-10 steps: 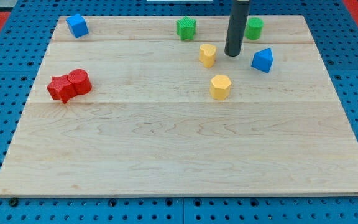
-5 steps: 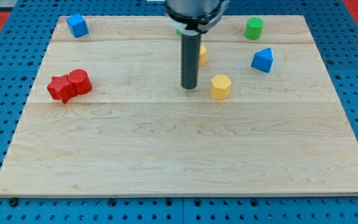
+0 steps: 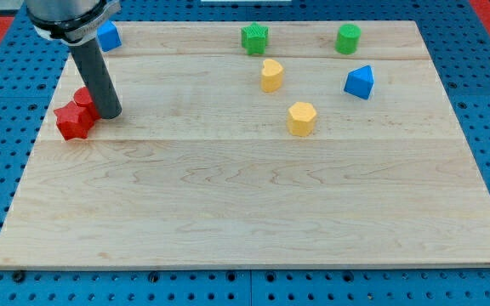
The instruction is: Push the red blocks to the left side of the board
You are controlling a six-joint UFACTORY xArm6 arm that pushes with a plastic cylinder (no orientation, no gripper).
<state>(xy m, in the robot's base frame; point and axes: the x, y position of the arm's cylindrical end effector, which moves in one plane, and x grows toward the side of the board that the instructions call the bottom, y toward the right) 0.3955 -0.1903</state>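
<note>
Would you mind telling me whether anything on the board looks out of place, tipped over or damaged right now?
Nothing stands out. The two red blocks sit together near the board's left edge with my tip against their right side, partly hiding one. The yellow, green and blue blocks look intact and are spread across the upper half.

- Bright, even overhead lighting; colours saturated.
- Soft short shadows beside the blocks.
- Focus sharp across the wooden board.
- Slight blur on the rod's upper housing.

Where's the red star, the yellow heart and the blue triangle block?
red star block [image 3: 71,124], camera view, top face
yellow heart block [image 3: 270,73], camera view, top face
blue triangular block [image 3: 358,82], camera view, front face
</note>
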